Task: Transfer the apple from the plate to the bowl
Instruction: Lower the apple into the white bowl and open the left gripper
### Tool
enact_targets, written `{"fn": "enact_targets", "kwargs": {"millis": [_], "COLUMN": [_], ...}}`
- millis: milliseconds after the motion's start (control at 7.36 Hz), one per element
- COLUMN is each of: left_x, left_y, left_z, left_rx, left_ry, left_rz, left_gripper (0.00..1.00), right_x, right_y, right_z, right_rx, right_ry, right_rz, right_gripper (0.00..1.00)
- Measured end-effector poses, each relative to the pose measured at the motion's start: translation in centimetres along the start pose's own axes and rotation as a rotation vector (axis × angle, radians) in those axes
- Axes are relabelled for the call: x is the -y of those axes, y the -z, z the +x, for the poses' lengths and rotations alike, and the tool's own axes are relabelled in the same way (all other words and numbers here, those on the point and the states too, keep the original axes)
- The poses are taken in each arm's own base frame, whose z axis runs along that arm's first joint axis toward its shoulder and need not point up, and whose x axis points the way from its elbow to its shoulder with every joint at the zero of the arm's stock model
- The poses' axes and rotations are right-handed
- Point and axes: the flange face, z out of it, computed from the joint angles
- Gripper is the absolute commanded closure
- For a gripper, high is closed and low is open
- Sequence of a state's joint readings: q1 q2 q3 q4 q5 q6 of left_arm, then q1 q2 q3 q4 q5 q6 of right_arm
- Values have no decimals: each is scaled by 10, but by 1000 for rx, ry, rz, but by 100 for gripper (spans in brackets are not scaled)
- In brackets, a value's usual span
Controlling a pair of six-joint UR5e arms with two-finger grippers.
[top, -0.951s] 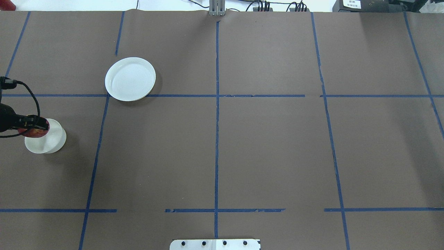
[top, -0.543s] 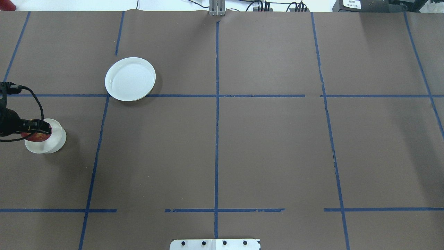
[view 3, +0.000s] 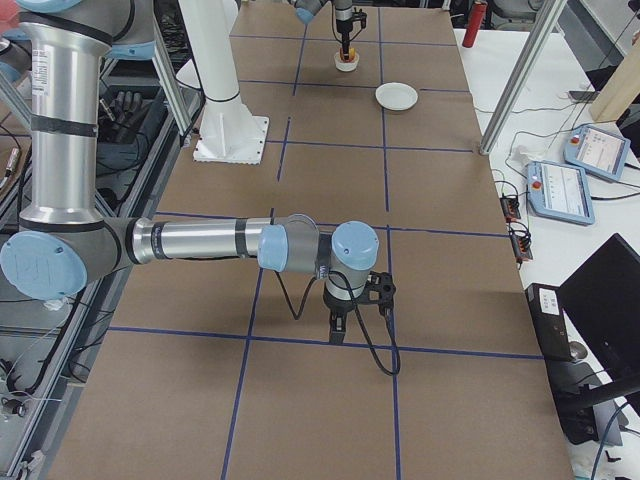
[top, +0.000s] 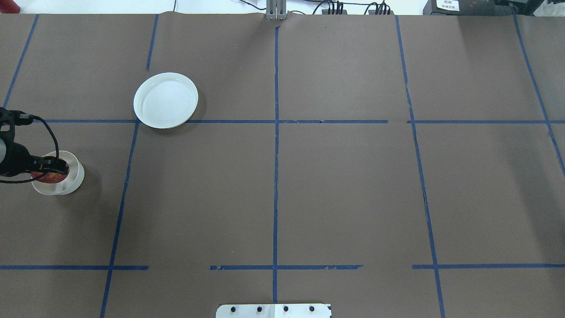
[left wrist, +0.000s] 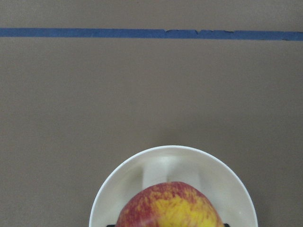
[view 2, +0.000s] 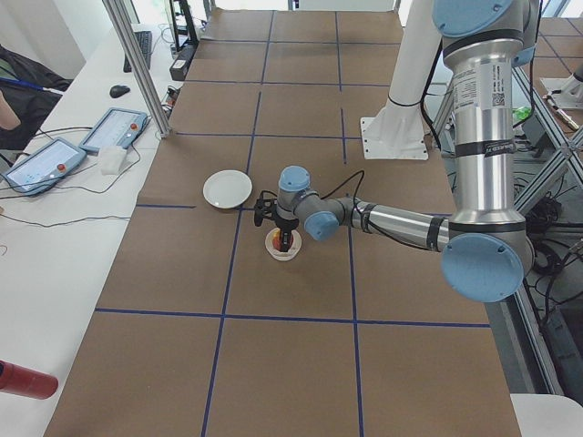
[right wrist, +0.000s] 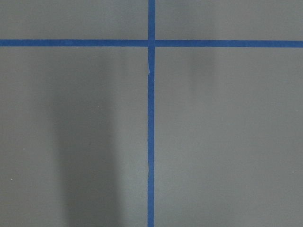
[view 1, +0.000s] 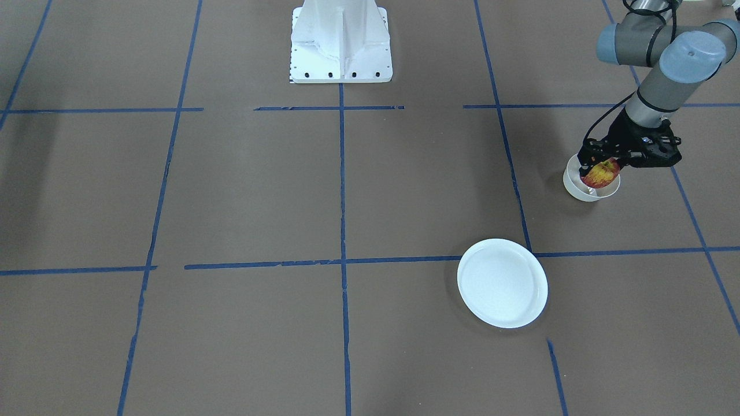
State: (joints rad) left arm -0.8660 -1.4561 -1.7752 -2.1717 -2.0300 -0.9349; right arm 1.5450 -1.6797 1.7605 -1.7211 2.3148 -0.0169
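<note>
The red and yellow apple (view 1: pixel 602 173) is held in my left gripper (view 1: pixel 601 169), which is shut on it from above. The apple hangs in the mouth of the small deep white bowl (view 1: pixel 583 191), about level with its rim. The overhead view shows the apple (top: pixel 49 177) over the bowl (top: pixel 70 183) at the table's left edge. In the left wrist view the apple (left wrist: pixel 169 208) fills the bottom, with the bowl (left wrist: pixel 142 172) below it. The white plate (top: pixel 165 100) lies bare, farther out. My right gripper (view 3: pixel 340 330) points down at the table; it is wide open.
Brown paper with blue tape lines covers the table (top: pixel 335 185). The robot's white base (view 1: pixel 341 43) stands at the middle of the robot's side. The left arm (view 2: pixel 392 218) reaches out low over the table. Tablets and cables lie on a side bench (view 2: pixel 55 159).
My left gripper has sunk with the apple, from above the bowl down into the bowl's mouth. The plate and bowl have not moved.
</note>
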Motion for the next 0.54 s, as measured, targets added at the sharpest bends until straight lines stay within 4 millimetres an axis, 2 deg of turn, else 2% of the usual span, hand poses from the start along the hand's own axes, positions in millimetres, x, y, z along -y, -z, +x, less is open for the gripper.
{"fn": "enact_targets", "kwargs": {"millis": [272,407,543], "left_x": [1,3,13], "left_y": [11,23,39], "left_z": [8,10,1], "left_rx": [-26,-51,-68], "left_ry": [-33,-78,-112], "left_rz": [2,-4,2], "left_gripper": [0,0,0], "right_x": [0,0,0], "right_y": [0,0,0], "right_z": [0,0,0], "right_rx": [0,0,0], "right_ry": [0,0,0], "right_rz": [0,0,0], "right_gripper": [0,0,0]}}
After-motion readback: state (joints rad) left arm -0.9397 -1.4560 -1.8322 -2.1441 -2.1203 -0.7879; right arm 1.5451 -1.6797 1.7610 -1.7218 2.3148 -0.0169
